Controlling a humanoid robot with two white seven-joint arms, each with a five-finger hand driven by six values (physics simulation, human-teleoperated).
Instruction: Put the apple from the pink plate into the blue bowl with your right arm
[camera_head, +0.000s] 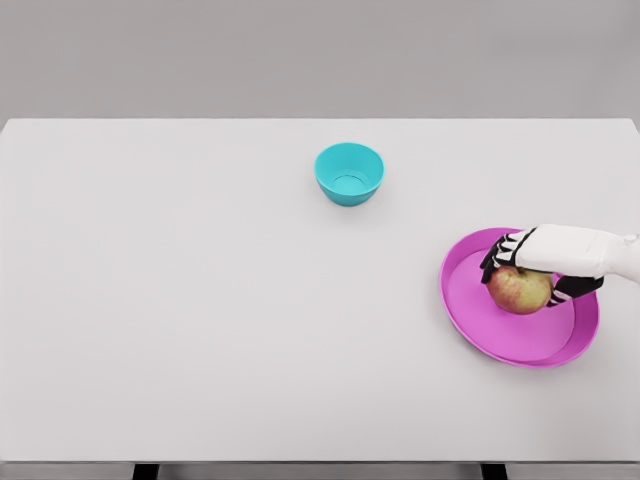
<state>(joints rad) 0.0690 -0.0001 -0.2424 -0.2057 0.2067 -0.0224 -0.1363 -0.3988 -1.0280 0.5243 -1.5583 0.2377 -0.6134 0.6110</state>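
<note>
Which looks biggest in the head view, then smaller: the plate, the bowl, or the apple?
1. plate, clearly the largest.
2. bowl, but it sits farther from the camera, so it shows smaller.
3. apple, close to the bowl in size and partly under the hand.

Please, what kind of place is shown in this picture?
Probably a bare simulated test bench, not a real kitchen: a plain white table before a grey wall, holding only a blue bowl, a pink plate and an apple under the right hand.

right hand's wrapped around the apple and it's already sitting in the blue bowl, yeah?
Not quite. The right hand is wrapped around the apple, but the apple is over the pink plate, not in the blue bowl, which sits empty farther up the table. The head view shows it.
</note>
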